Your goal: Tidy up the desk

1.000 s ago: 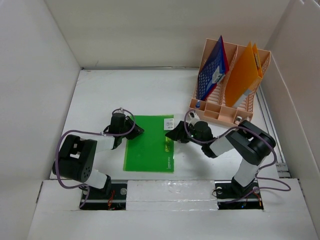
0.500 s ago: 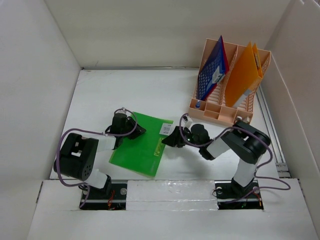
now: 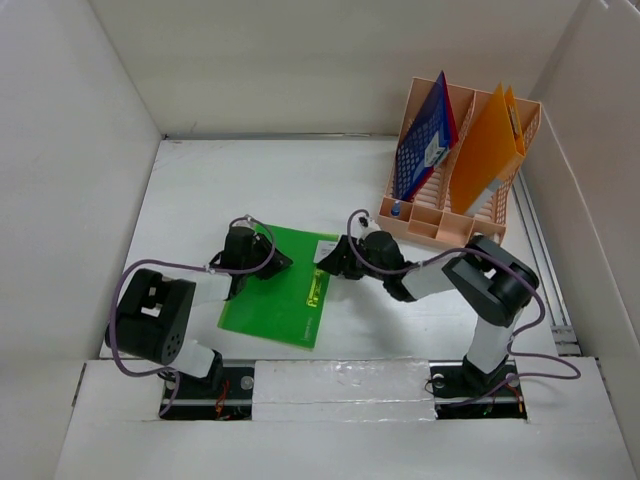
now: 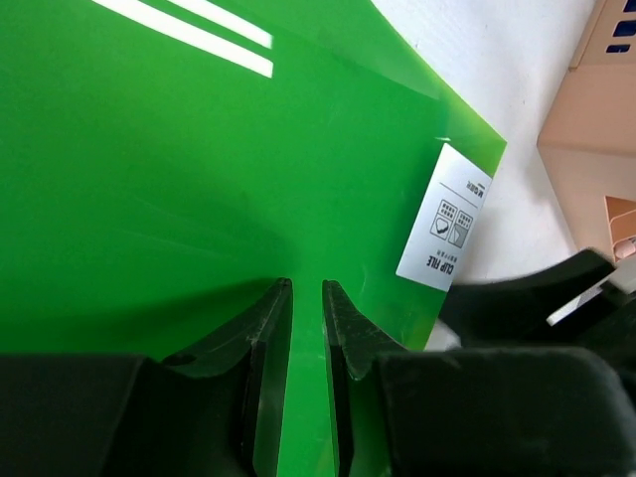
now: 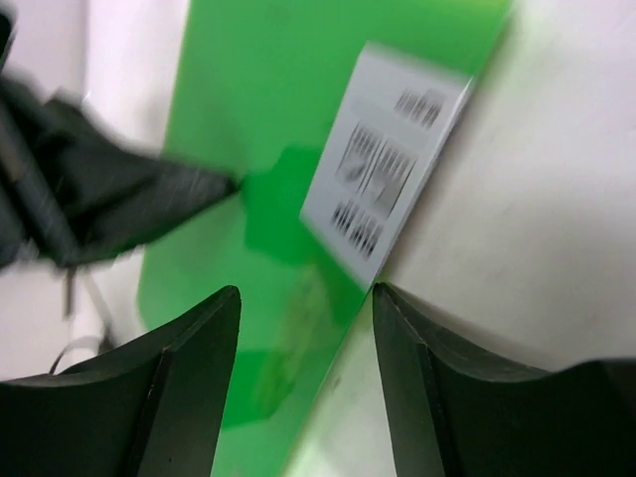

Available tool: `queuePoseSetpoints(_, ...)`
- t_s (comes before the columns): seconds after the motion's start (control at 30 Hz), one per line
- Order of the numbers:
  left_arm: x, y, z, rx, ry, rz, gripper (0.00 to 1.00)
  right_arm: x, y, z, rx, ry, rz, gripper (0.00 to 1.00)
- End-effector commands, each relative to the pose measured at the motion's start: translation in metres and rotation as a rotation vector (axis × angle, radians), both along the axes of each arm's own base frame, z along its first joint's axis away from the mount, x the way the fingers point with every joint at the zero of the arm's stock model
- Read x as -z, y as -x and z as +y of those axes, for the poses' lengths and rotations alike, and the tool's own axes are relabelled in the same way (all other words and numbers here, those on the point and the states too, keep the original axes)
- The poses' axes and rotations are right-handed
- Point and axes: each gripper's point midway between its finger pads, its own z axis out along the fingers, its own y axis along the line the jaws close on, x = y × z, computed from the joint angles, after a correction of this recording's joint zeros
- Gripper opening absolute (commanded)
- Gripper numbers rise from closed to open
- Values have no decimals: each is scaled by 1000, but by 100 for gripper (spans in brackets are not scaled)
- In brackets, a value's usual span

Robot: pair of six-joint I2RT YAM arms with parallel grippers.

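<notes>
Folder [image 3: 275, 300] swung askew on tabletop [image 3: 200, 190]; left end effector [image 4: 306, 287] part open over its face, right end effector [image 5: 306, 291] spread near label corner (likely thin, floppy, slick: grip edges).

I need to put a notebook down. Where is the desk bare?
Bare: the far left of the desk, between the back wall, left wall, file rack and green file. Crowded: the near middle, where the left gripper and right gripper meet at the green file; the file rack fills the far right corner.
</notes>
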Motion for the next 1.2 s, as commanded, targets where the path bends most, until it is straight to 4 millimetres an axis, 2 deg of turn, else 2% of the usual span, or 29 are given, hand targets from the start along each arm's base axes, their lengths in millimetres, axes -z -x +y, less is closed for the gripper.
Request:
queuePoseSetpoints(0.0,3,12,5,16,-49,15,16,6,-29,-14,141,159,-22,61)
queuePoseSetpoints(0.03,-2,10,5,13,-44,1,16,17,-32,-21,173,212,-1,61)
queuePoseSetpoints(0.07,-3,10,5,14,-43,1,16,17,-40,-22,196,231,-9,61)
queuePoseSetpoints(0.1,-4,10,4,19,-42,-3,17,27,-40,-23,193,259,8,60)
queuePoseSetpoints(0.2,-13,6,4,17,-37,-39,17,37,-40,-19,174,291,43,49)
queuePoseSetpoints(0.23,-17,5,3,18,-29,-53,17,38,-40,-19,173,296,46,41)
queuePoseSetpoints(0.33,-30,0,-2,43,-9,-91,18,41,-40,-14,150,291,55,26)
queuePoseSetpoints(0.37,-35,-2,-4,45,-1,-113,19,40,-40,-12,144,284,55,9)
queuePoseSetpoints(0.4,-36,-2,-4,48,2,-119,22,43,-37,-15,149,286,65,1)
queuePoseSetpoints(0.47,-42,-4,-6,49,16,-134,30,33,-39,-19,179,265,39,0)
queuePoseSetpoints(0.5,-47,-6,-7,53,19,-146,36,36,-31,-27,186,272,47,0)
queuePoseSetpoints(0.53,-49,-6,-8,58,22,-149,38,30,-30,-29,193,260,29,0)
queuePoseSetpoints(0.57,-49,-6,-8,63,18,-151,39,9,-31,-33,211,231,-7,0)
queuePoseSetpoints(0.6,-50,-6,-8,60,18,-157,40,3,-28,-37,217,224,-20,0)
queuePoseSetpoints(0.63,-52,-7,-7,56,15,-165,41,8,-18,-49,222,243,-10,0)
queuePoseSetpoints(0.67,-51,-7,-6,50,11,-161,41,-12,-17,-53,238,216,-42,0)
queuePoseSetpoints(0.7,-52,-8,-5,48,6,-161,41,-16,-13,-57,243,214,-45,0)
queuePoseSetpoints(0.73,-58,-10,-3,41,-11,-179,41,-12,3,-66,216,236,-18,0)
queuePoseSetpoints(0.77,-57,-9,-2,42,-13,-172,41,-12,3,-66,215,236,-17,0)
queuePoseSetpoints(0.8,-58,-10,0,35,-20,-183,41,-20,7,-66,201,226,-27,0)
queuePoseSetpoints(0.87,-61,-11,5,7,-38,-197,41,-14,19,-70,168,238,-1,0)
queuePoseSetpoints(0.93,-56,-11,12,-5,-86,-180,44,-15,23,-77,163,233,26,0)
queuePoseSetpoints(1.07,-39,-2,28,-53,-150,-124,45,-16,31,-75,117,230,30,0)
queuePoseSetpoints(1.13,-37,2,35,-80,-171,-122,52,-8,30,-83,128,267,40,0)
queuePoseSetpoints(1.17,-33,6,39,-87,-189,-102,53,-6,26,-89,141,275,46,0)
